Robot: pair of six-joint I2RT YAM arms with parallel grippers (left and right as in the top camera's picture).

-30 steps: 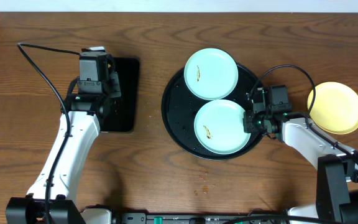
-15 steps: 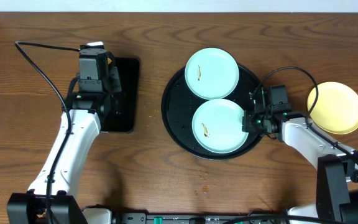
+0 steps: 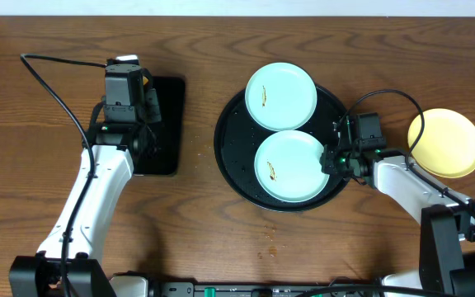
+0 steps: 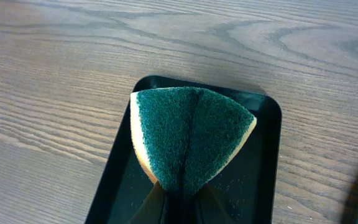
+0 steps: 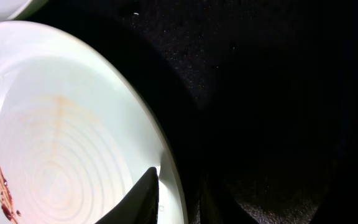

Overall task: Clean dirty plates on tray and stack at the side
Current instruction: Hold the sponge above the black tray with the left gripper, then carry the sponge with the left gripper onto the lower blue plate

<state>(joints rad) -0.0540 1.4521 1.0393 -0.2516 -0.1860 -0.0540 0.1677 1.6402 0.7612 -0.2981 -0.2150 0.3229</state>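
Note:
Two pale blue-white plates lie on the round black tray (image 3: pixel 225 140): the far one (image 3: pixel 280 97) and the near one (image 3: pixel 289 167), each with a small brown smear. A pale yellow plate (image 3: pixel 445 143) sits on the table right of the tray. My right gripper (image 3: pixel 330 158) is at the near plate's right rim. In the right wrist view its jaws (image 5: pixel 179 199) stand slightly apart astride that rim, one finger (image 5: pixel 145 193) resting inside the plate (image 5: pixel 61 137). My left gripper (image 4: pixel 182 202) is shut on a green and yellow sponge (image 4: pixel 188 137).
The sponge hangs over a small rectangular black tray (image 4: pixel 263 162), which lies on the left of the wooden table (image 3: pixel 167 124). A few brown crumbs (image 3: pixel 269 235) lie on the wood in front of the round tray. The right arm's cable (image 3: pixel 386 95) loops between tray and yellow plate.
The near plate slid slightly left on the tray with my right gripper on its rim, and the right jaws have now parted a little. The left arm has moved only slightly.

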